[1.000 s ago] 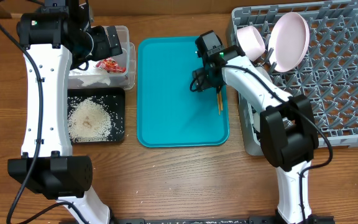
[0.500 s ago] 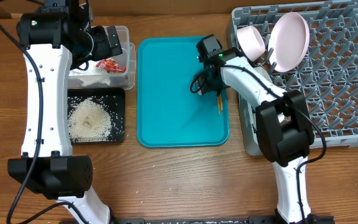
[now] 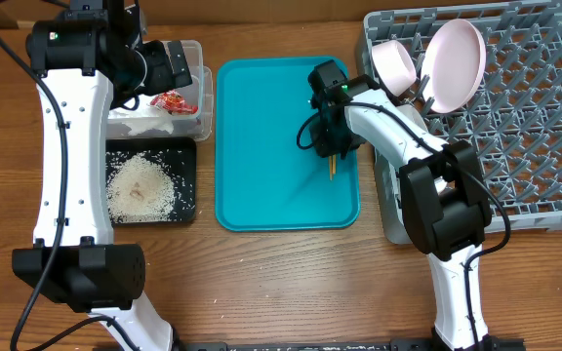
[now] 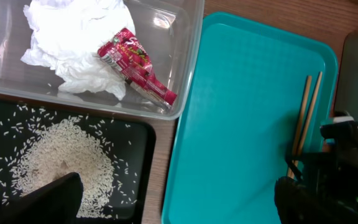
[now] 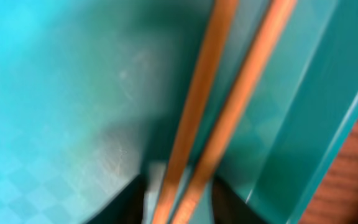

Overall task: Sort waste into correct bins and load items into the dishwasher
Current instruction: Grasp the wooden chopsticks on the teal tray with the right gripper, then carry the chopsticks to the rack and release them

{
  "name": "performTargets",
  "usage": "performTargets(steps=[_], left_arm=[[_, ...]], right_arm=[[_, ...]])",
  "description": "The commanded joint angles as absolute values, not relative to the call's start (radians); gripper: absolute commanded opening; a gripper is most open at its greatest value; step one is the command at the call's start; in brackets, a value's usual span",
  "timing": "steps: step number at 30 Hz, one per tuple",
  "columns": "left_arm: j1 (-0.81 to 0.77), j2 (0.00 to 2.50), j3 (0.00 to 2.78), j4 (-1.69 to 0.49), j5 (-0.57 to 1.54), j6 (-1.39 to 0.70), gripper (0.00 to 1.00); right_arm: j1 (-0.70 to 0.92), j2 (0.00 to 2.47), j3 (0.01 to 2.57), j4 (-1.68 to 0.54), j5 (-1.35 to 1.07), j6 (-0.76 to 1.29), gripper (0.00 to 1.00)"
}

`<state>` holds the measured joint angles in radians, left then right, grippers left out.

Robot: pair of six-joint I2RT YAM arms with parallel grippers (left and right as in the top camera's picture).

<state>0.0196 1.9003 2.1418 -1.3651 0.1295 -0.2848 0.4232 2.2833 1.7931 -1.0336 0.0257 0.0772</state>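
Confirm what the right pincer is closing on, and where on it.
Right pincer is still closing on the two thin wooden chopsticks, both together, towards one end.

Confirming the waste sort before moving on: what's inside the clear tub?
The clear tub holds a crumpled white napkin and a red-and-white wrapper resting against it. Anything beneath the napkin is covered and cannot be seen.

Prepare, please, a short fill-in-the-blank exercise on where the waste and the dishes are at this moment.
1. The crumpled white paper napkin and the red-and-white crinkled wrapper lie in the clear rectangular plastic ____.
2. The loose white rice grains are heaped on the shallow flat black rectangular ____.
3. The two thin wooden chopsticks are on the ____ serving tray.
4. The round pink plate stands on edge in the large grey plastic dish ____.
Missing words: tub, tray, teal, rack.
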Motion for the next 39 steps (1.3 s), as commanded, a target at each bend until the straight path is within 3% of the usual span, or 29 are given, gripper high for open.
performTargets(steps=[1,7,14,31,39], left_arm=[[0.017,1.896,2.16,-1.364,0.123,-0.277,1.0],[0.017,1.896,2.16,-1.364,0.123,-0.277,1.0],[0.017,1.896,2.16,-1.364,0.123,-0.277,1.0],[0.017,1.896,2.16,-1.364,0.123,-0.277,1.0],[0.017,1.896,2.16,-1.364,0.123,-0.277,1.0]], right_arm=[[0.421,2.306,1.793,-1.047,0.009,0.082,0.27],[0.421,2.306,1.793,-1.058,0.0,0.082,0.25],[0.421,2.306,1.84,-1.145,-0.003,0.105,0.09],[0.418,2.306,2.276,-1.43,-0.006,0.11,0.09],[0.36,2.276,2.484,-1.582,-0.001,0.247,0.09]])
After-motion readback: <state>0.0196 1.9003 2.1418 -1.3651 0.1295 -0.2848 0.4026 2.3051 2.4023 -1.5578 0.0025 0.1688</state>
